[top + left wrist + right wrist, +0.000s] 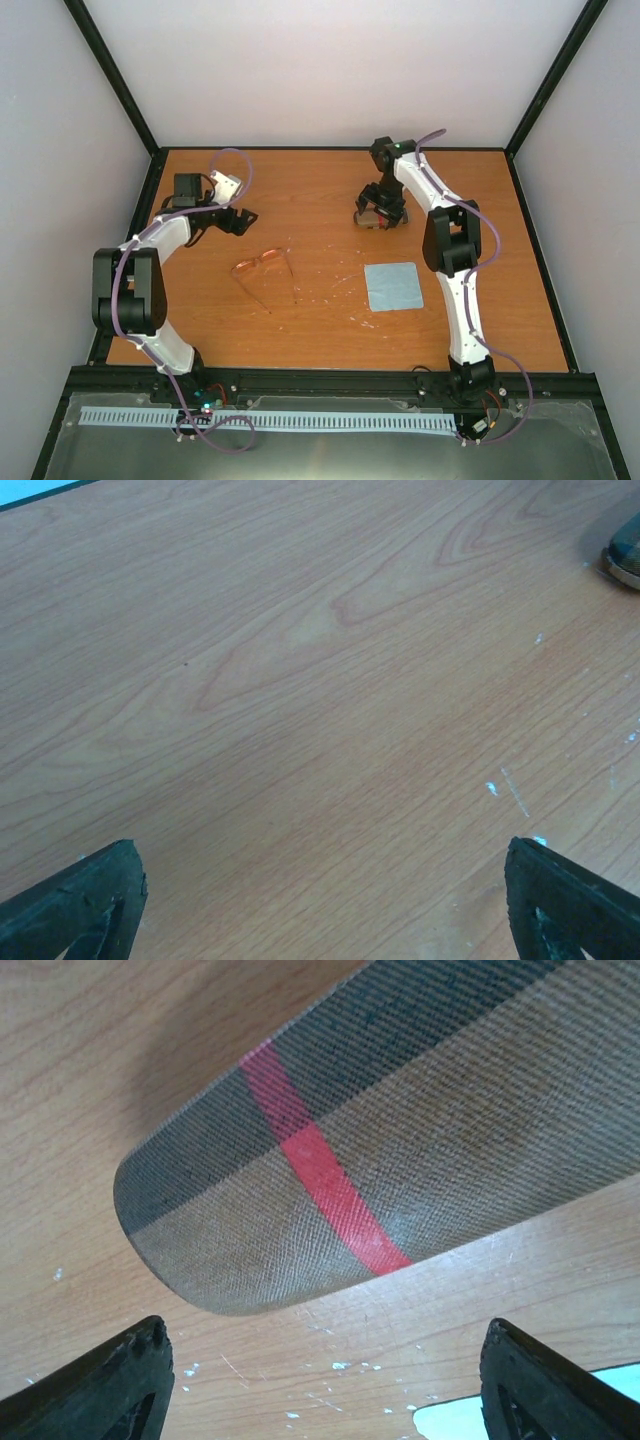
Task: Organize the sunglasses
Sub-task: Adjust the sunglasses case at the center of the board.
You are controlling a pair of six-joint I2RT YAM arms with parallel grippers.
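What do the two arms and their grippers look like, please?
The left arm and right arm have white links, blocky black joints and a looping purple cable each. The left gripper and right gripper are black, with two wedge-shaped fingers.

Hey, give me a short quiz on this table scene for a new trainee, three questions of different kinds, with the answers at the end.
1. True or false: the sunglasses lie on the table with their arms unfolded.
2. Fill in: the square cloth is light ___.
3. What lies just ahead of the open right gripper? A the cloth; B the case; C the sunglasses.
Key: 1 true; 2 blue; 3 B.
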